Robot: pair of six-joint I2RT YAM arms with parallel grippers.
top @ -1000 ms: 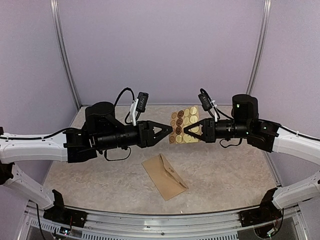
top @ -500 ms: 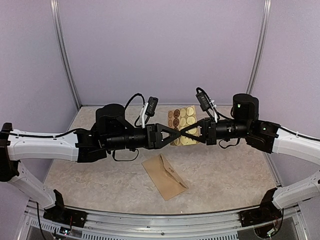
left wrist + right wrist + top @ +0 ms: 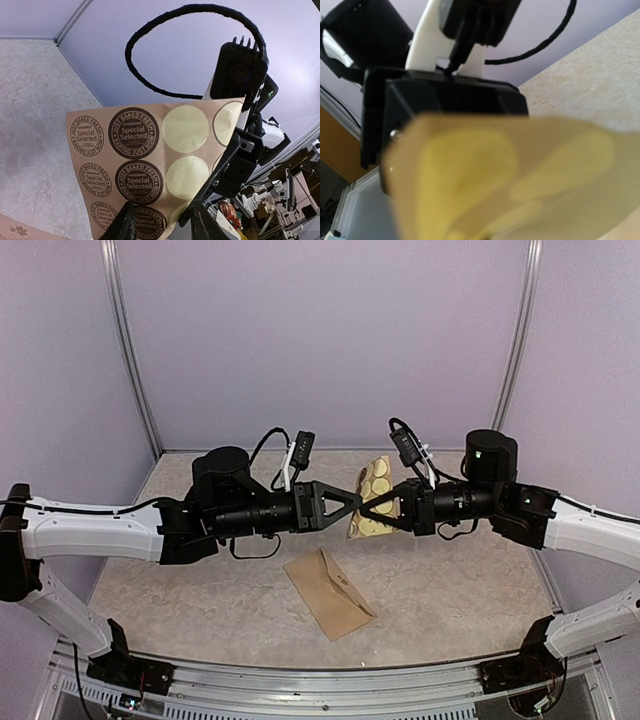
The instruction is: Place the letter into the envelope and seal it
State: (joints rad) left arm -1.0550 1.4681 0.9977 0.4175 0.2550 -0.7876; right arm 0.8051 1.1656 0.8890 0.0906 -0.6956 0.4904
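The small card of round gold and brown stickers is held up in the air between my two grippers, tilted. My right gripper is shut on its right edge; the card fills the right wrist view as a blur and hides the fingers. My left gripper is open, its fingertips standing apart in front of the card's lower edge, touching nothing that I can see. The brown envelope lies flat on the table below. The letter is not in view.
The marbled beige table is walled by lilac panels at the back and sides. Both arms stretch toward each other above the table's middle. The left arm's wrist block shows close behind the card in the right wrist view.
The left arm has moved right until its fingertips meet the sticker card. The card has tilted on edge in the right gripper.
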